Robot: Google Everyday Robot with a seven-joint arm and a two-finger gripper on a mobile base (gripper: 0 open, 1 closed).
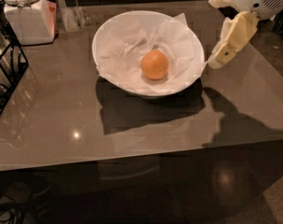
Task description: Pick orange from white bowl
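The orange (pixel 155 65) lies in the middle of the white bowl (pixel 114 33), on its crumpled white paper lining. The bowl stands on the grey-brown table, towards the back. My gripper (pixel 216 31) hangs at the upper right, just beside the bowl's right rim and above table level. Its two cream fingers are spread apart, the lower one (pixel 232 40) pointing down towards the rim. It holds nothing and is apart from the orange.
A white lidded jar (pixel 25 14) stands at the back left. A black wire rack (pixel 4 69) sits at the left edge. The table's front edge (pixel 131 160) runs across the lower part, with cables on the floor at the bottom left.
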